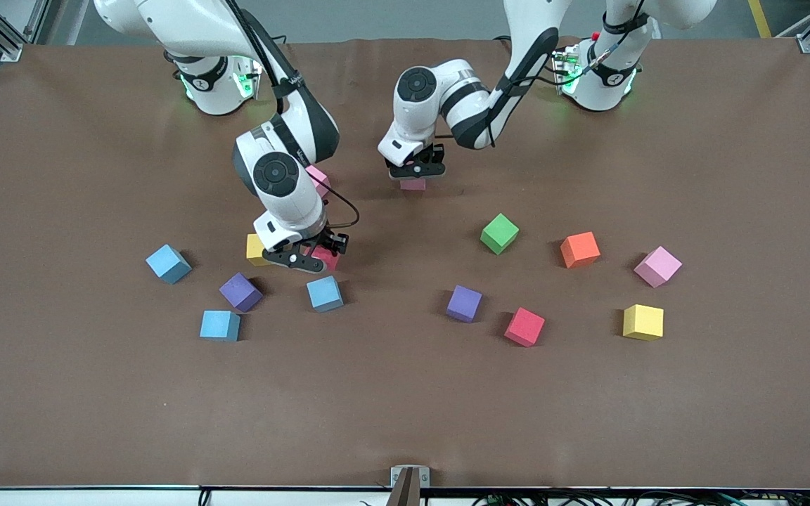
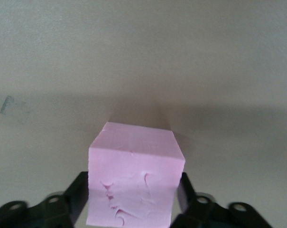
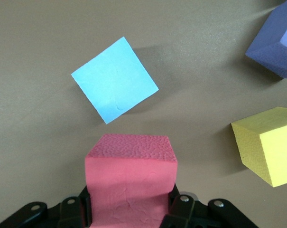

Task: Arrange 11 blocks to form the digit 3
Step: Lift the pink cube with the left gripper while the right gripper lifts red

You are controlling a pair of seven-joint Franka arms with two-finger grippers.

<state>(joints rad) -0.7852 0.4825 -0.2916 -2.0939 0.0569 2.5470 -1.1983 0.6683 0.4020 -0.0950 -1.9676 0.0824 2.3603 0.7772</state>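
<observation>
Barely begun: the left gripper (image 1: 415,172), fingers spread, straddles a pink block (image 2: 134,178) at mid-table, the right gripper (image 1: 310,256) pinches a red block (image 3: 130,183), and the other blocks lie scattered, no digit 3 formed.

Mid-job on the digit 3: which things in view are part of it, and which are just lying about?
Job: red block in right gripper; pink block at left gripper; loose blocks: green, orange, pink, yellow, red, purple, light blue. Fourteen show, eleven needed.
Lying about: metal bracket at the edge nearest the front camera.
</observation>
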